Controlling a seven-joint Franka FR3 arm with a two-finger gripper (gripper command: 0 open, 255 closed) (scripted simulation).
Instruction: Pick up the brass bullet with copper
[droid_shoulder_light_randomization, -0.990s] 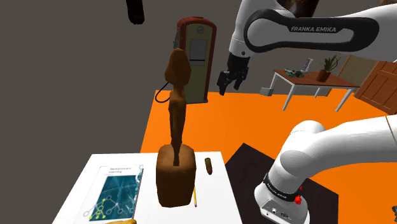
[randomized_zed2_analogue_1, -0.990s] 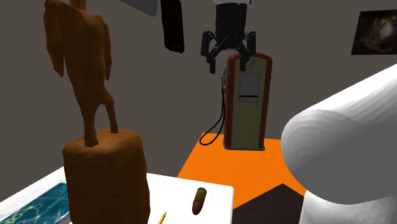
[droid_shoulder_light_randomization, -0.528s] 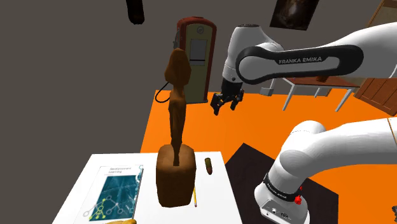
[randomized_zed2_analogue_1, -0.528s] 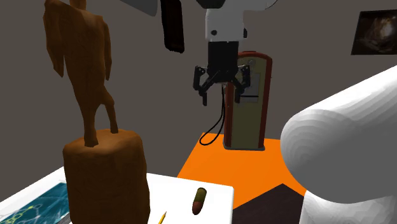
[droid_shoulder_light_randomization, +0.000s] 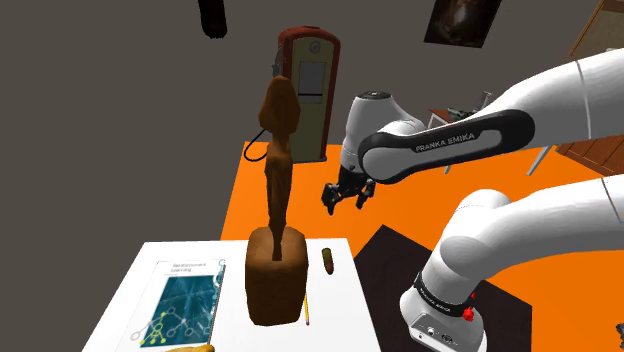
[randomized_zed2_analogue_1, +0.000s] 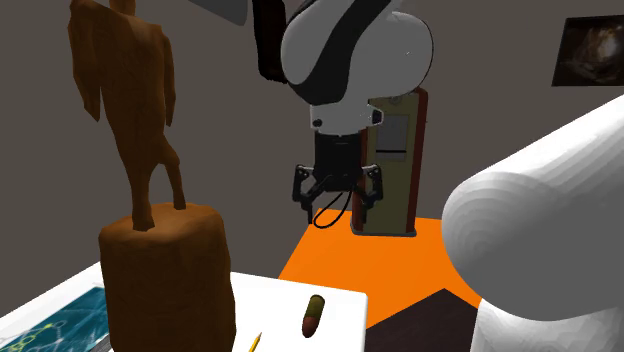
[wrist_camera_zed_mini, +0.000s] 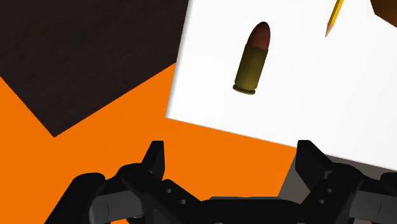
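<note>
One white desk (droid_shoulder_light_randomization: 343, 305) is set on an orange floor (droid_shoulder_light_randomization: 310, 205), with a tall brown statue (droid_shoulder_light_randomization: 275, 270) stood upon it. The black gripper (droid_shoulder_light_randomization: 345, 200) is held above the floor beyond the desk's edge, fingers spread wide and empty. The brass-cased, copper-tipped bullet (wrist_camera_zed_mini: 252, 58) is laid flat near the desk's edge, beside the statue's base, a yellow pencil (wrist_camera_zed_mini: 334, 16) nearby.

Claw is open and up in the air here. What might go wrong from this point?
1. The bullet lies on its side near the edge of the white table; a glancing finger of the open claw may roll it off.
2. The tall brown statue stands close beside the bullet, so the arm might brush it on the way down.
</note>
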